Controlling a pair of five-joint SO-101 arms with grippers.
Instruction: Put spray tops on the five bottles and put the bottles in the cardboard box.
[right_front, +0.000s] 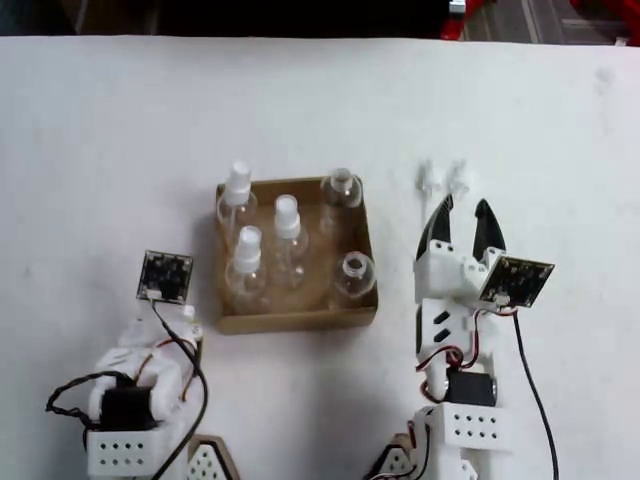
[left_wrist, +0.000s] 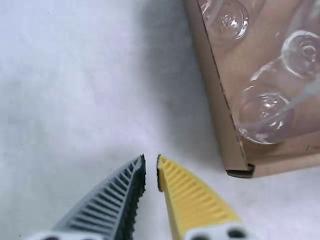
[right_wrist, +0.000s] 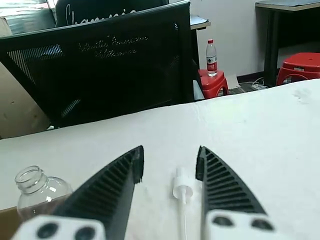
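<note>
Near spray top (right_wrist: 182, 189), right claw (right_wrist: 170, 155) spread

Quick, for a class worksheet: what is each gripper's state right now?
Left gripper: shut, holding nothing.
Right gripper: open, holding nothing; a spray top lies just ahead of it.

High view: fixed above, facing almost straight down on white table (right_front: 100, 120), far enough off to take in both arm bases at near edge and dark strip of room past far edge. Left wrist view: close, aimed steeply down past grey-and-yellow left gripper (left_wrist: 151, 167); shared with high view, nearest corner of brown cardboard box (left_wrist: 215, 100) with clear plastic bottles (left_wrist: 262, 112) inside. Right wrist view: low, nearly level, facing across tabletop past black right gripper (right_wrist: 169, 156) toward black mesh chair (right_wrist: 110, 60); shared with high view, white plastic spray top (right_wrist: 182, 187) and uncapped clear bottle (right_wrist: 37, 186).
</note>
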